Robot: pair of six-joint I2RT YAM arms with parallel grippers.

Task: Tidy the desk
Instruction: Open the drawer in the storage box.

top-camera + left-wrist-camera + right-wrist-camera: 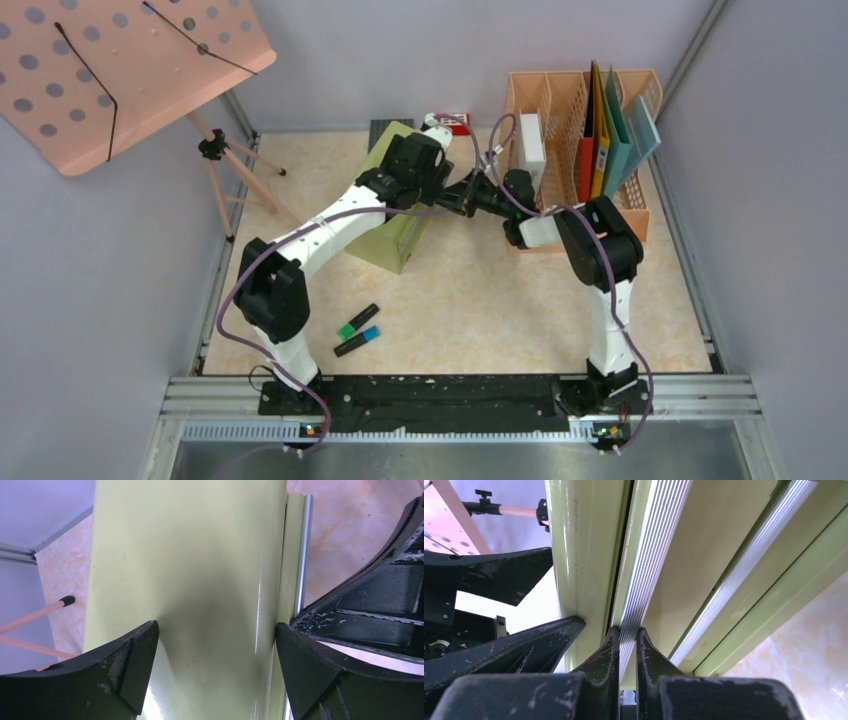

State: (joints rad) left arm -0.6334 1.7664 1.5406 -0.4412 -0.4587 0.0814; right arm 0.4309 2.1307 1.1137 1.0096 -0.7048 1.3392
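On the beige marble desk (480, 300) stands a pale green drawer cabinet (385, 240). My left gripper (425, 170) hovers at its far top corner. In the left wrist view its jaws (217, 645) stand open and wide apart over the cabinet's smooth green face (190, 555), with nothing pinched between them. My right gripper (462, 195) reaches in from the right. In the right wrist view it (628, 635) is shut on the thin ribbed silver drawer handle (659, 545). The same handle (302, 545) runs along the cabinet's edge in the left wrist view.
A green marker (357, 322) and a blue marker (357, 342) lie near the front left. A peach file organizer (560, 100) with folders and a white box (531, 150) stands at the back right. A red box (455, 122) sits behind the cabinet. A peach perforated board (120, 60) on a tripod overhangs the left.
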